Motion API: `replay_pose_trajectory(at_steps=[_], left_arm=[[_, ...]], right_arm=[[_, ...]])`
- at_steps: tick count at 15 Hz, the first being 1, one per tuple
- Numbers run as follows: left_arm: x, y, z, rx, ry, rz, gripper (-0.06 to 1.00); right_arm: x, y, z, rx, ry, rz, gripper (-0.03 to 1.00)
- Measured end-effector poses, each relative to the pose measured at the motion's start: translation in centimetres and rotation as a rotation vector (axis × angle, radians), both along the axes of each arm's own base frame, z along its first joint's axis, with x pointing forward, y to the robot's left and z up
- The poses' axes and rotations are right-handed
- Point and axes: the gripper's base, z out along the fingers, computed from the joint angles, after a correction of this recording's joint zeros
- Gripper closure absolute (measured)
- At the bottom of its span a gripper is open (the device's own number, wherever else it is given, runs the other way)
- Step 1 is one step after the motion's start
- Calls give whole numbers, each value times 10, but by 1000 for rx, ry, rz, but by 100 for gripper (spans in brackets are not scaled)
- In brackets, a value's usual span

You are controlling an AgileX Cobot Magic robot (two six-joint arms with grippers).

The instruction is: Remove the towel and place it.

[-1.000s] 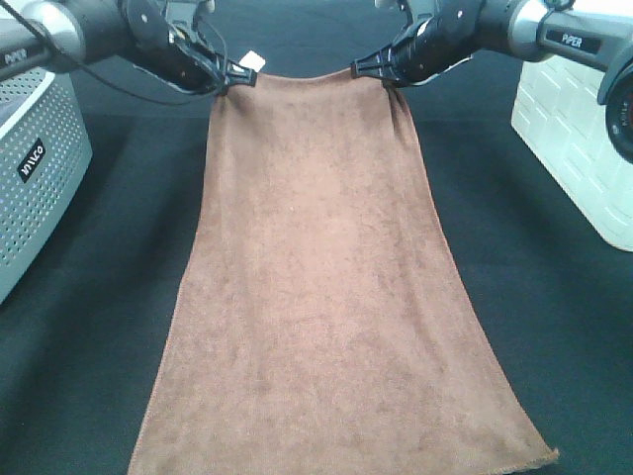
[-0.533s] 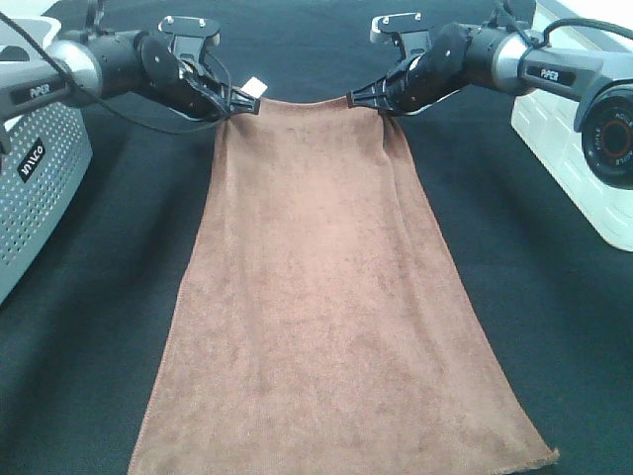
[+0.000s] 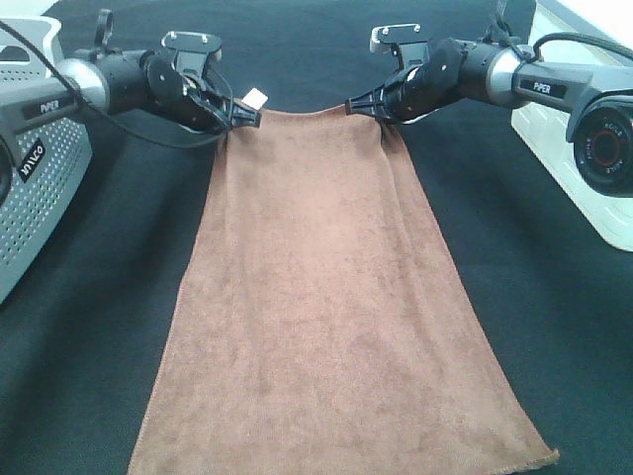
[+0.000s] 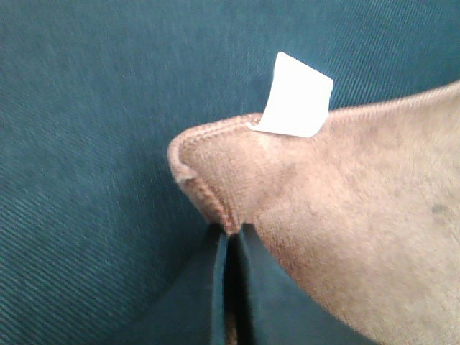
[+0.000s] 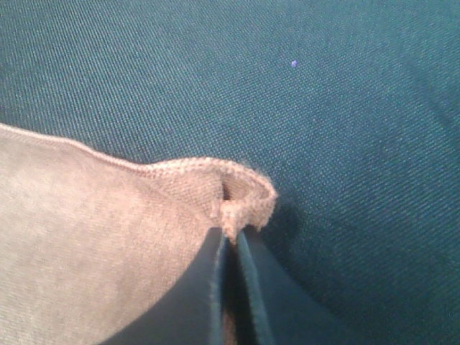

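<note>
One towel (image 3: pixel 326 297), brown, plush microfibre, rectangular, stitched hem all round; lies spread flat lengthwise on the black table cloth (image 3: pixel 534 327), near edge at the near end of the table, far edge lifted slightly at both corners; one small white tag (image 3: pixel 253 98) sticks up at the far-left corner, stiff and squarish. Two arms, two grippers; left gripper (image 3: pixel 243 116) clamped tight on the far-left corner, thin dark jaws pressed together with the hem pinched between them, tag just beside the tips; right gripper (image 3: pixel 358 104) likewise closed on the far-right corner, hem curled into a small fold at the pinch. Far edge sags a little between the two grips. Cloth underneath is a fine woven weave, dark, matte. One grey perforated basket (image 3: pixel 40 188) at the left edge, holes in a regular grid, white lettering on a dark label; one white moulded bin (image 3: pixel 569 163) at the right, ribbed panels; both well apart from the towel.
</note>
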Motion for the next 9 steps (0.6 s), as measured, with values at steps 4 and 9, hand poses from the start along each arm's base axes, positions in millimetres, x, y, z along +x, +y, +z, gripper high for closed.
replay_pose_trajectory(at_steps=[4, 9], left_arm=[[0, 0, -15, 0, 7, 4, 93], [2, 0, -14, -6, -28, 10, 61]], right_arm=[[2, 0, -7, 6, -23, -7, 80], [5, 0, -10, 14, -62, -14, 48]])
